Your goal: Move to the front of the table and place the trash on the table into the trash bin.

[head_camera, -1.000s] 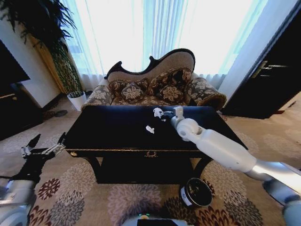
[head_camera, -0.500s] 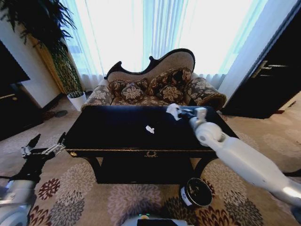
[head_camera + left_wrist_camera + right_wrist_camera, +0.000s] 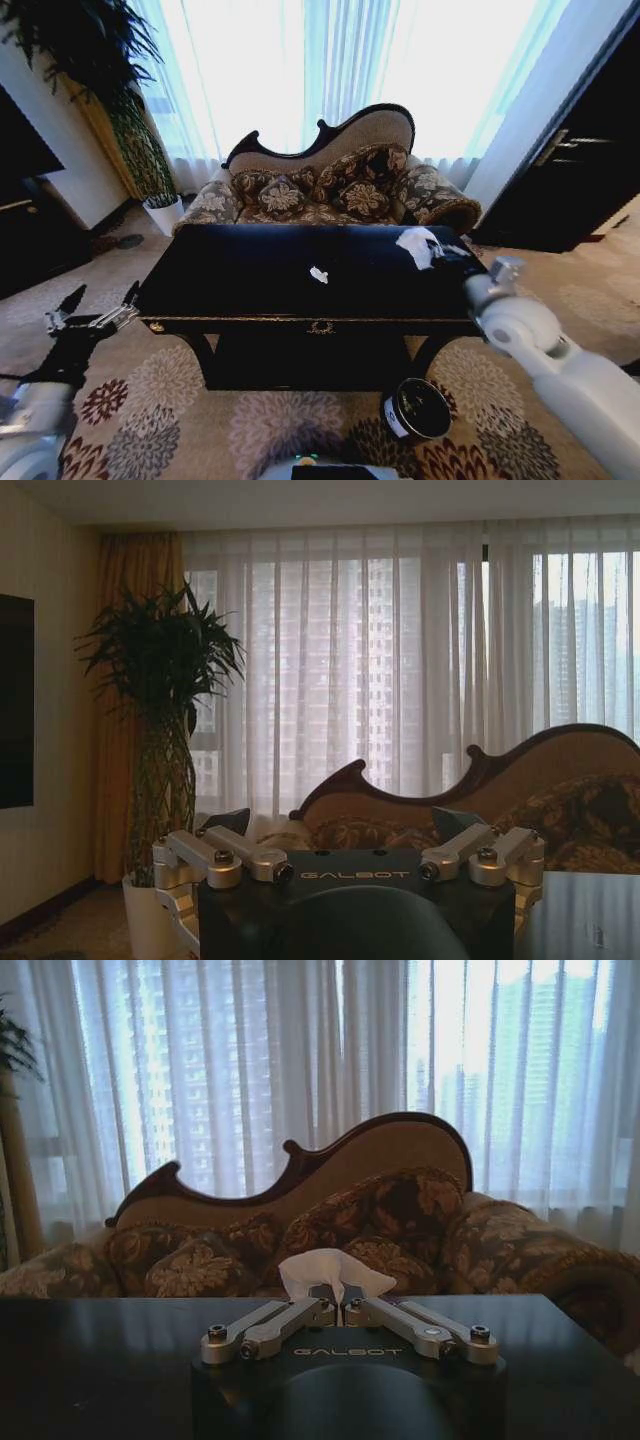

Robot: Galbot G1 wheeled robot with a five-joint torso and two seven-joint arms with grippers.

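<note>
Right end effector [image 3: 336, 1308] clamped on white paper wad [image 3: 417, 244], held above the table's [image 3: 250, 290] right end, ready for the trash bin [image 3: 416, 409] on the floor below. Left end effector [image 3: 92, 308] spread open, idle beside the table.

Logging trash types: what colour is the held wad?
White paper wad, clearest in right wrist view.

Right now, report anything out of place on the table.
One small white scrap lies loose mid-table. The right end effector holds a white wad over the table's right end. The bin stands upright on the carpet.
</note>
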